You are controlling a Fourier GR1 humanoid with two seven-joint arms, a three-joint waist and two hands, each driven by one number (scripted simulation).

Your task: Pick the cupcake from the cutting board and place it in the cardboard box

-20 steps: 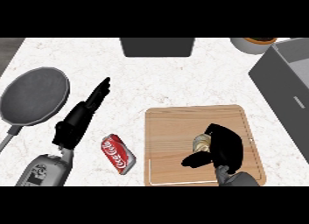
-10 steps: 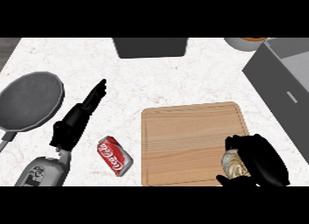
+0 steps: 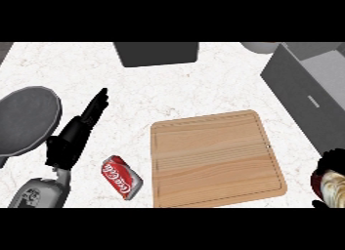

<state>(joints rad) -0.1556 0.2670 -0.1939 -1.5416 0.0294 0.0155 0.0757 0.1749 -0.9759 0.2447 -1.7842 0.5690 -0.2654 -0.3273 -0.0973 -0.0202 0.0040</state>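
The cupcake (image 3: 342, 191), with cream swirled frosting, sits in my right hand (image 3: 336, 160) at the lower right corner of the head view, off the right edge of the cutting board (image 3: 214, 156); black fingers curl over its top. The wooden board lies bare in the middle. A dark grey box (image 3: 158, 52) stands at the far edge of the counter, top centre. My left hand (image 3: 72, 139) rests open on the counter left of the board, fingers straight and pointing away.
A grey frying pan (image 3: 22, 121) lies at the left. A red soda can (image 3: 121, 177) lies on its side between my left hand and the board. A grey open-topped box fills the upper right corner.
My right hand has carried the cupcake off the board, to the right and toward the view's lower edge. The board now lies bare. The left hand has kept its place.
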